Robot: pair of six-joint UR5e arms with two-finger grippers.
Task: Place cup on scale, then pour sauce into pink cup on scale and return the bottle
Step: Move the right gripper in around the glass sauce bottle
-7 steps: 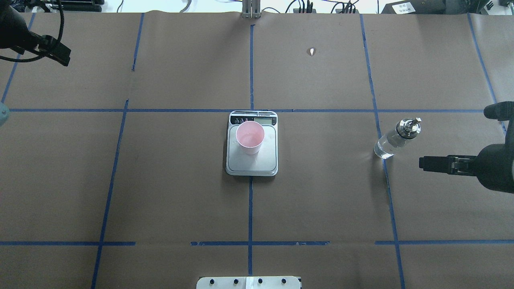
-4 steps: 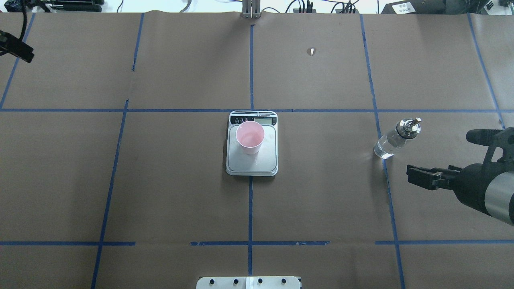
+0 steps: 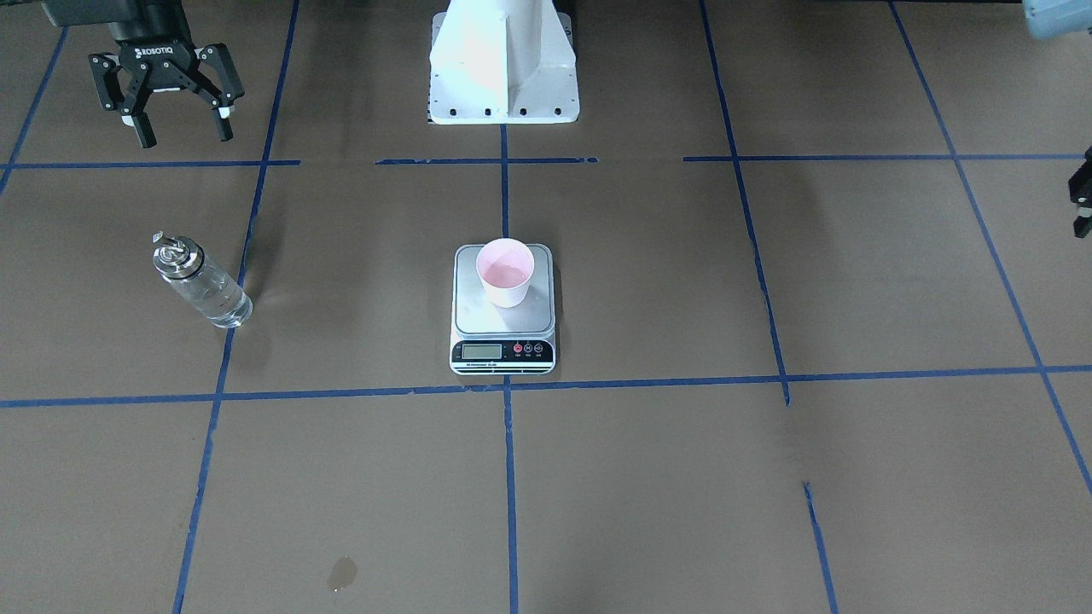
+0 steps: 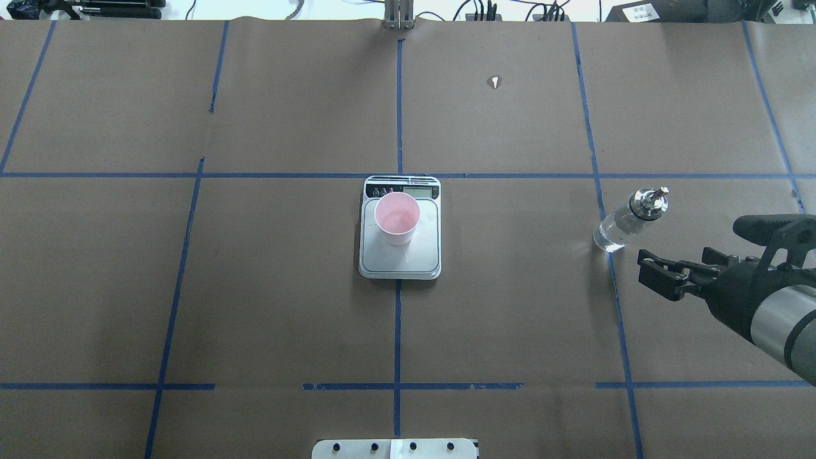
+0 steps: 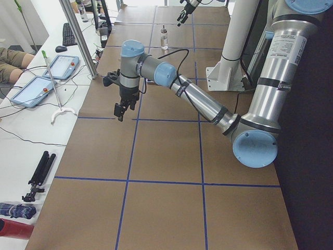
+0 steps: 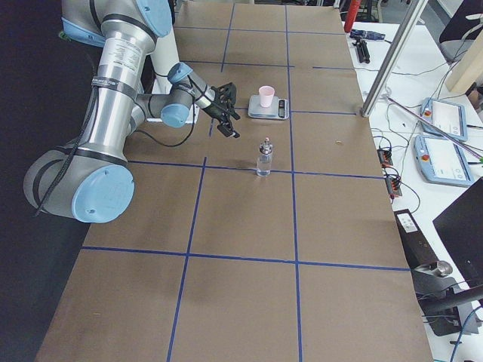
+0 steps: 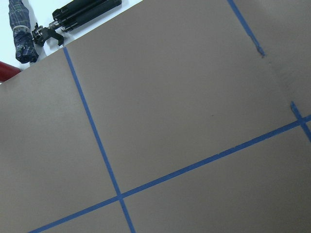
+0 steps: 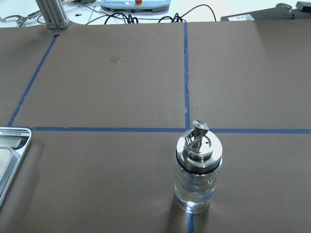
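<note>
The pink cup [image 3: 505, 273] [image 4: 396, 220] stands upright on the steel scale [image 3: 502, 350] [image 4: 401, 264] at the table's middle. The clear glass bottle [image 3: 200, 286] [image 4: 625, 220] [image 8: 197, 174] with its metal spout stands upright on a blue tape line, well apart from the scale. My right gripper [image 3: 183, 135] [image 4: 651, 273] is open and empty, a short way from the bottle on the robot's side, and its wrist view looks straight at the bottle. My left gripper [image 3: 1082, 198] [image 5: 120, 110] hangs over bare paper far from everything; it is open.
The white robot base [image 3: 503, 68] stands behind the scale. A small wet spot [image 3: 341, 573] and a white scrap [image 4: 495, 81] mark the brown paper. Off the table's side opposite the robot base lie tablets [image 5: 61, 66] and a folded tripod [image 7: 82, 13].
The right gripper has moved in towards the bottle and turned so that its open fingers show. The left arm has withdrawn out of the overhead view at the left.
</note>
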